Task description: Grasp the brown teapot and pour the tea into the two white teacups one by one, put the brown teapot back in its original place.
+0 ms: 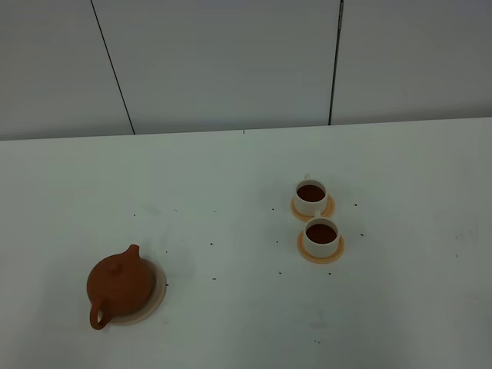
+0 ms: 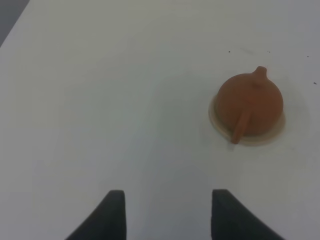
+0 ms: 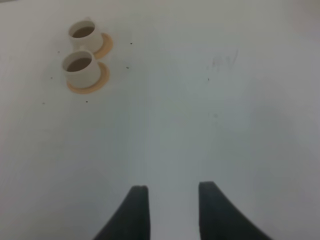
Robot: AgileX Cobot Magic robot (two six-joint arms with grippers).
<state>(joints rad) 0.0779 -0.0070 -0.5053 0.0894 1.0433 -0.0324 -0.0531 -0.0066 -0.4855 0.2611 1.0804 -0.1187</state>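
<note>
The squat reddish-brown clay teapot (image 1: 121, 285) is seen at about 8 o'clock on the white table (image 1: 231, 323), nearest the high camera, set on the round pale beige coaster (image 1: 156, 296) – only a crescent of the disc shows past the pot's body. Its loop handle points toward 7 o'clock and its short spout toward 1 o'clock.

Further off, at roughly 2 o'clock, the two small cream-white cylindrical cups are found on orange saucers: the nearer cup (image 1: 320, 235), then the farther cup (image 1: 310, 196). Dark reddish-brown tea (image 1: 320, 232) is seen in both.

In the wrist views only dark fingertips are shown, cut off by the frame edge: the left gripper (image 2: 167, 212) is spread wide and empty – well apart from the teapot – and the right gripper (image 3: 172, 207) is parted, holding nothing.
</note>
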